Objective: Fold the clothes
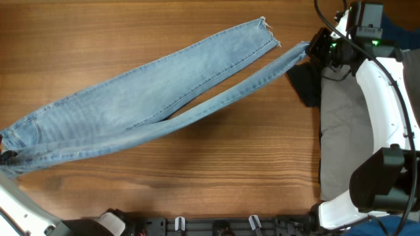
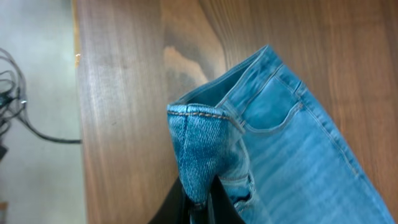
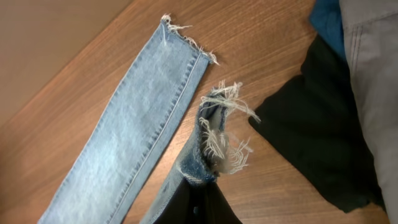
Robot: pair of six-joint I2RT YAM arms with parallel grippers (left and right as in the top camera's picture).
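Note:
The clothes are light blue jeans [image 1: 144,98] stretched slantwise over the wooden table, waistband at the far left, frayed hems at the upper right. My left gripper [image 2: 200,202] is shut on a bunched fold of the waistband [image 2: 198,124], beside a stitched pocket [image 2: 273,102]; overhead it sits at the table's left edge [image 1: 5,156]. My right gripper [image 3: 202,186] is shut on the frayed hem [image 3: 221,140] of the nearer leg, lifted off the table; overhead it is at the upper right [image 1: 314,49]. The other leg [image 3: 134,124] lies flat with its hem [image 1: 266,26] free.
A black garment [image 3: 311,137] lies right of the held hem, partly under a grey one [image 1: 344,124] along the table's right side. A blue cloth [image 3: 326,22] shows at the top. The table's left edge [image 2: 78,124] borders a pale floor with cables.

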